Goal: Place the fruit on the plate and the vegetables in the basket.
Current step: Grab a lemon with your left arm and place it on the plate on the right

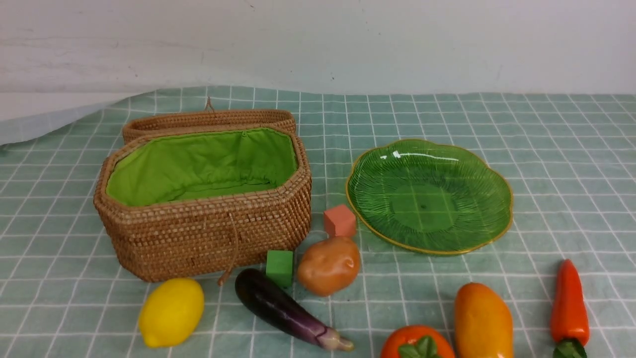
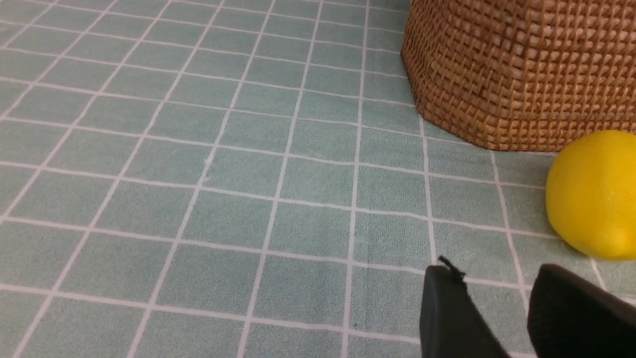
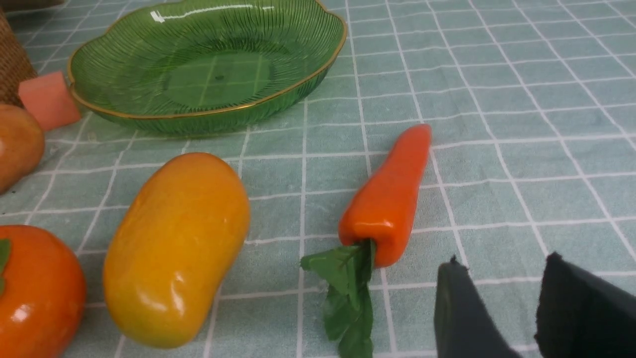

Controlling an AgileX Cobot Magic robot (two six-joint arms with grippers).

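The wicker basket [image 1: 208, 233] with green lining stands open at the left, and the green glass plate [image 1: 430, 196] lies empty to its right. In front lie the lemon [image 1: 171, 311], eggplant [image 1: 283, 308], potato [image 1: 329, 265], round orange-red fruit [image 1: 416, 343], mango [image 1: 483, 320] and carrot [image 1: 569, 308]. Neither gripper shows in the front view. My left gripper [image 2: 497, 278] is open over bare cloth, close beside the lemon [image 2: 594, 194] and near the basket [image 2: 521, 69]. My right gripper [image 3: 502, 268] is open and holds nothing, just beside the carrot [image 3: 392, 194]'s leafy end, with the mango [image 3: 176, 248] beyond.
A green cube [image 1: 279, 267] sits between eggplant and potato, and a salmon-pink cube [image 1: 340, 220] lies between basket and plate. The basket's lid [image 1: 208, 119] hangs folded behind it. A checked green cloth covers the table up to a white wall.
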